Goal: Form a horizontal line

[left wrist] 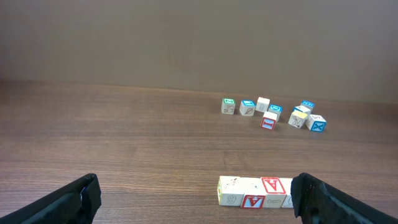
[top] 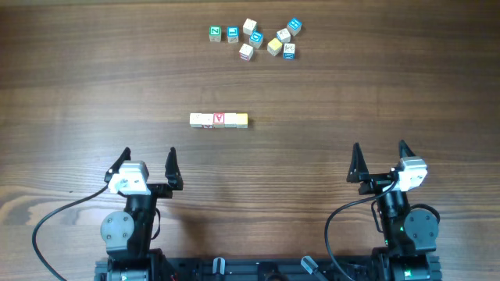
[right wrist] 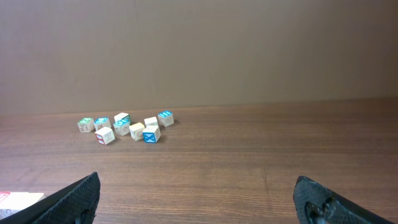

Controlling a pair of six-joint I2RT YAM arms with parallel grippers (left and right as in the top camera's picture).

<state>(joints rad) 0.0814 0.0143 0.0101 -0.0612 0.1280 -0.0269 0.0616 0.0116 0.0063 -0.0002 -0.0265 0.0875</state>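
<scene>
Both claws stand wide with nothing between their fingers: the left claw (top: 148, 153) and the right claw (top: 379, 147) sit at the near side of the table (top: 78, 78), well apart. Ahead of them lies the row of letter cubes (top: 219, 119), between the two but closer to the left claw and off to its right. Its long axis runs left to right, cubes touching, with a red-lettered cube (top: 219, 119) mid-row and a pale yellow cube (top: 241, 120) at the right end. Farther back sits a loose bunch of cubes (top: 262, 37).
</scene>
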